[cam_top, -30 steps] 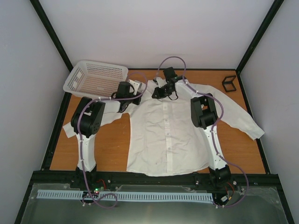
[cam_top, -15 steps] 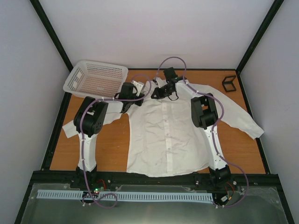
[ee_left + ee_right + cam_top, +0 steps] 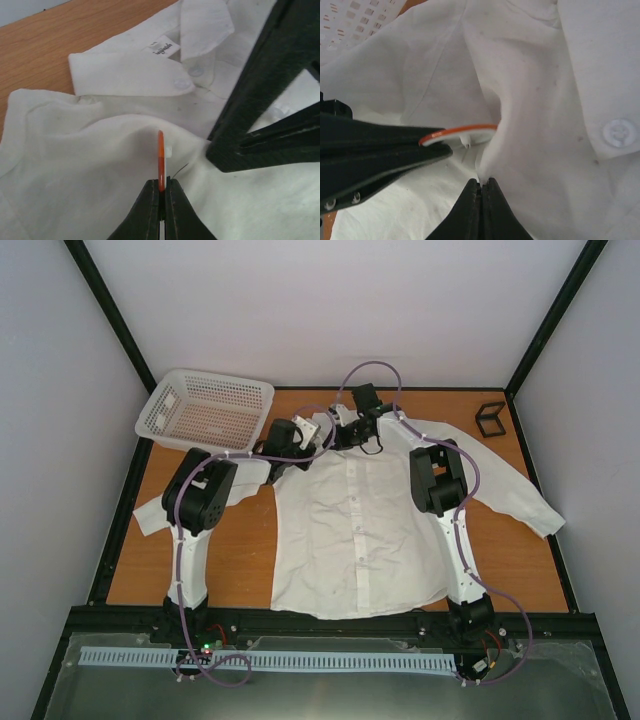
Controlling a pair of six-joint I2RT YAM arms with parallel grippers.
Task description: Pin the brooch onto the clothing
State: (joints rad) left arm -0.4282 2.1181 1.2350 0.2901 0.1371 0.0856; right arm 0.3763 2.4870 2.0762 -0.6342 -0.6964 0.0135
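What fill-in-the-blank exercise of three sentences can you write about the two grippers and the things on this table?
1. The left gripper is shut on the edge of the ____.
2. The right gripper pinches a raised fold of the white ____.
3. The perforated white ____ stands at the far left corner of the table.

Missing words: brooch; shirt; basket.

L hand [image 3: 161, 190], R hand [image 3: 481, 186]: both pinched.

The shirt [image 3: 100, 165] is matt white woven cloth, lightly creased. The brooch [image 3: 161, 157] shows a smooth, glossy orange edge. The bench [image 3: 50, 40] is smooth wood grain.
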